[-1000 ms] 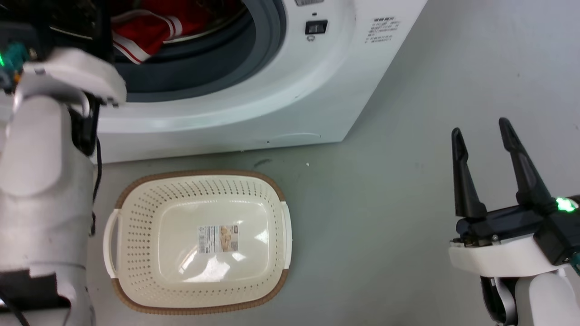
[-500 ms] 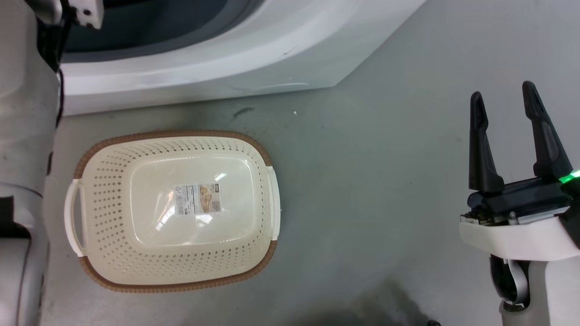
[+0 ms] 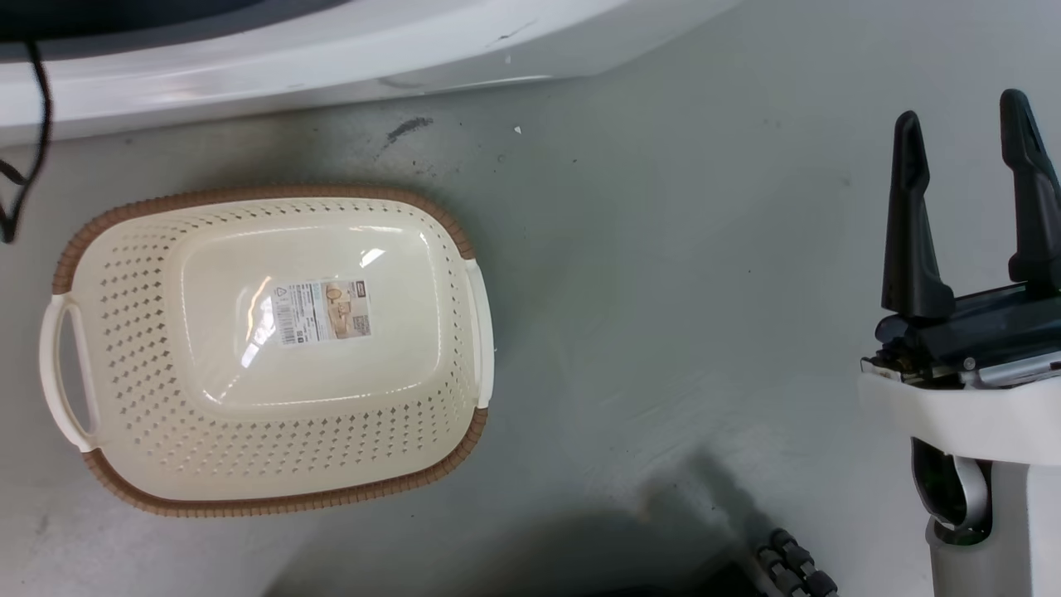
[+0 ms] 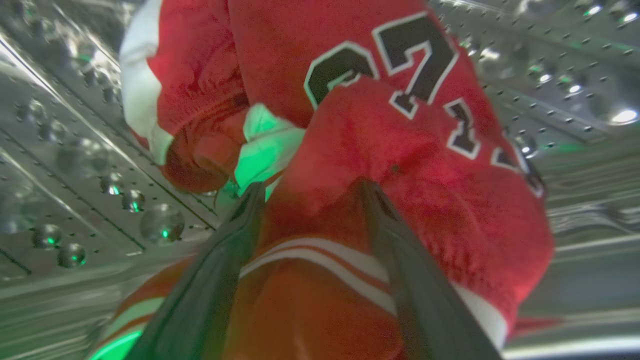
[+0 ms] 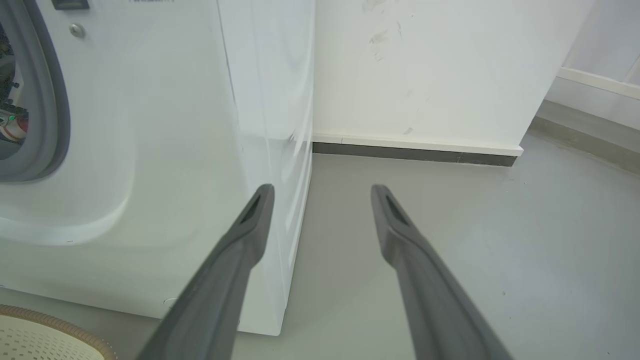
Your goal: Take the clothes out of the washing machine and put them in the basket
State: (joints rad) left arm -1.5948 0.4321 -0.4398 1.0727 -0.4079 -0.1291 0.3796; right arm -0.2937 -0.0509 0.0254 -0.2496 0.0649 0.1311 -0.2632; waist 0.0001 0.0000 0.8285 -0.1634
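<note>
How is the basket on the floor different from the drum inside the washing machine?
The basket is cream plastic with a brown rim; the drum is shiny steel. The basket sits on the floor, holding nothing but a label sticker; the drum holds the red clothes. Both have walls dotted with small holes.

Left hand (image 4: 312, 185) spread astride red clothes (image 4: 410, 170), steel drum (image 4: 75, 150) behind
</note>
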